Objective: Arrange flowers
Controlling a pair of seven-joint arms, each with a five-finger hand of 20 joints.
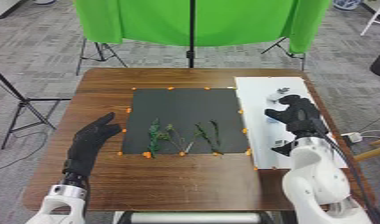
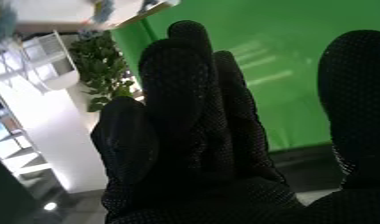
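My right hand (image 1: 298, 116) is over the white sheet at the table's right, near a small white vase-like thing (image 1: 275, 96) and a light blue thing, partly covered, beside its palm. In the right wrist view my right hand (image 2: 182, 120) has its fingers extended and its thumb apart, holding nothing. Several green stems (image 1: 154, 136) lie in a row on the black mat (image 1: 182, 102), at its near part. To the mat's left, my left hand (image 1: 96, 133) hovers with relaxed fingers, apart from the stems.
Orange markers (image 1: 170, 88) edge the mat. A small dark object (image 1: 281, 145) is on the white sheet (image 1: 271, 159), close to my right wrist. Behind the wooden table (image 1: 106, 80) stands a green cloth (image 1: 200, 22) on a thin pole.
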